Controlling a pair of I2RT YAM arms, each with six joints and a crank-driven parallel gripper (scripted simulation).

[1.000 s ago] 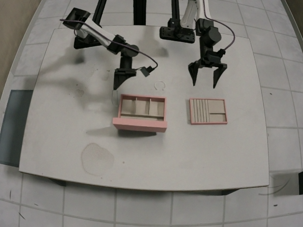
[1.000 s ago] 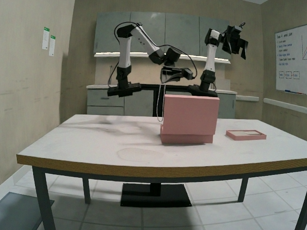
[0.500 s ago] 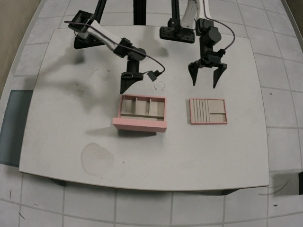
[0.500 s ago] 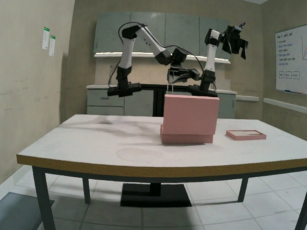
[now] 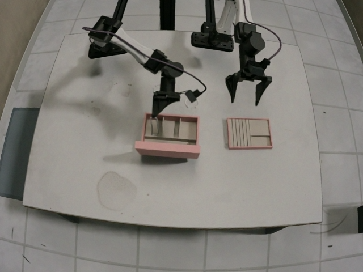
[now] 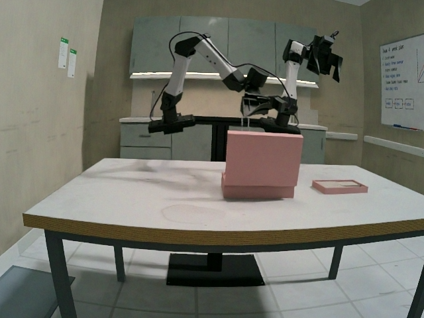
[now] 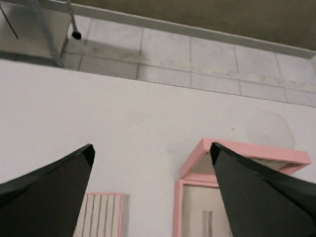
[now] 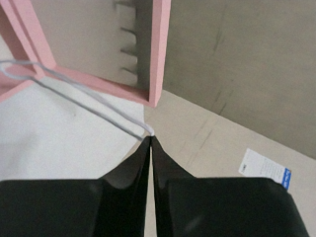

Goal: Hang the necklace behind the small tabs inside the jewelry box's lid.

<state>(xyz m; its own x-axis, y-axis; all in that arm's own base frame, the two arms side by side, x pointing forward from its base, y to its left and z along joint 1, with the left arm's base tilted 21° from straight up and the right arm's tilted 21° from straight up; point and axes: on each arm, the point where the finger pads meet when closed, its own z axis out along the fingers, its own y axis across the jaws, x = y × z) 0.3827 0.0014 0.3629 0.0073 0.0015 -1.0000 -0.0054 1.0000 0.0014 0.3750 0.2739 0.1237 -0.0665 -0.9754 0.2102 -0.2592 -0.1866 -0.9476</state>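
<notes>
The whiteboard heading includes "week plan"; its smaller writing is blurred.

From my end, the exterior cam's no help: the raised lid hides the necklace's lower part. Left wrist view crops the tray too.

whiteboard: on wall | cabinets: wall-mounted | tray: on table
</notes>
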